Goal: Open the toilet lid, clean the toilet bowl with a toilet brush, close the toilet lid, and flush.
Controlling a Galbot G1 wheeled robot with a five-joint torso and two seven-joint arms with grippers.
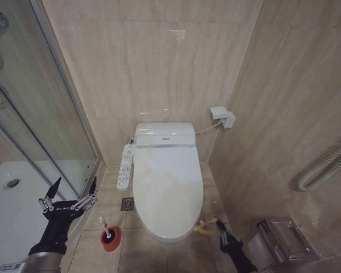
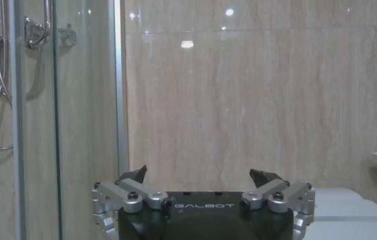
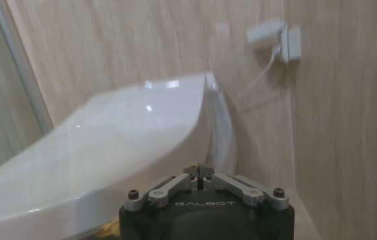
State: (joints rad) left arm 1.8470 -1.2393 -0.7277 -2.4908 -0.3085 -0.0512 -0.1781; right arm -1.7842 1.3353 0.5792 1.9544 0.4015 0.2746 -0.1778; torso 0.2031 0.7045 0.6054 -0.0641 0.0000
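Head view: lid [image 1: 167, 179] lies shut over the bowl, long axis running 12 to 6 o'clock, hinge at 12, yellow strap [image 1: 204, 226] at its front edge near 5 o'clock. Right gripper [image 1: 222, 228] sits just beside the strap, to the strap's 3 o'clock; its fingers are drawn together, and whether they pinch the strap cannot be told. Right wrist view confirms the closed fingertips [image 3: 200, 176] below the lid's rim. Left gripper [image 1: 71, 190] hovers at the lid's 9 o'clock, well apart, jaws spread wide and empty. Holder [image 1: 110, 239], a red cup on the floor at the lid's 7 o'clock, contains the brush [image 1: 104, 225], handle upright. Right arm is judged nearer for lifting.
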